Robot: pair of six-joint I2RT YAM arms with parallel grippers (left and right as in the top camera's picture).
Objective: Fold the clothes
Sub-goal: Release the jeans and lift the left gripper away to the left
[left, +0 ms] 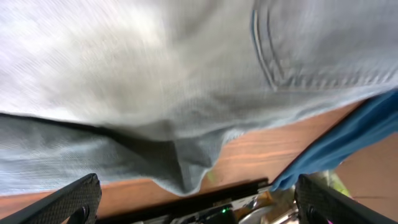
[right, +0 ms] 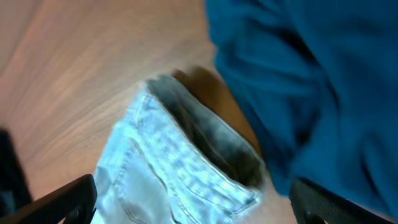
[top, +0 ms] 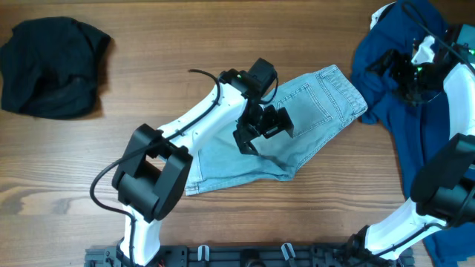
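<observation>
The pale-blue denim shorts (top: 312, 111) lie flat in the middle of the table, waistband toward the right. They fill the left wrist view (left: 155, 74), and their waistband shows in the right wrist view (right: 186, 168). My left gripper (top: 260, 130) is open and empty just above the shorts' middle. My right gripper (top: 404, 74) is open and empty over the dark-blue garment (top: 423, 133), which also shows in the right wrist view (right: 298, 74), to the right of the shorts. The black garment (top: 52, 63) lies bunched at the far left.
The wooden table (top: 111, 126) runs under everything. A black rail (top: 245, 256) with the arm bases lines the front edge. The dark-blue garment hangs past the right edge.
</observation>
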